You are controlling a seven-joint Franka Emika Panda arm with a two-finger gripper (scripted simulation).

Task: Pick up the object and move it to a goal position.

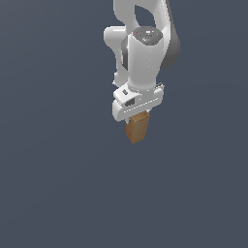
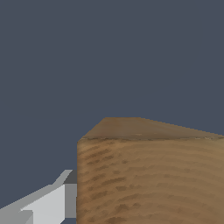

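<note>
- Hanging from the top of the exterior view, the white Franka Panda arm (image 1: 145, 53) is seen against a plain slate-blue background, with its wrist pointing downward.
- At the arm's lower end the white gripper (image 1: 137, 117) is seen, its wide hand body lying slightly tilted across the frame.
- The wooden block (image 1: 137, 128) is seen protruding straight below the gripper body, its upper end face visible just below the white housing.
- The block is tan-brown, taller than wide, and narrower than the gripper above it; it is tilted slightly, with its lower end toward the exterior view's left.
- No surface is seen touching the block's lower end; only the uniform background is visible around and beneath it.
- The fingers themselves can only partly be made out in the exterior view, being mostly hidden by the hand body and the block.
- In the wrist view the wooden block (image 2: 151, 175) is seen very close, filling much of the frame, with wood grain running across its large face and a darker end face visible beyond it.
- A light grey finger (image 2: 46, 203) is seen beside the block, its darker inner pad meeting the block's side face.
- The opposite finger is out of the frame, so its contact cannot be confirmed there.
- From both views together, the gripper is judged to be pinching the block between its fingers, the block being carried aloft directly under the hand.
</note>
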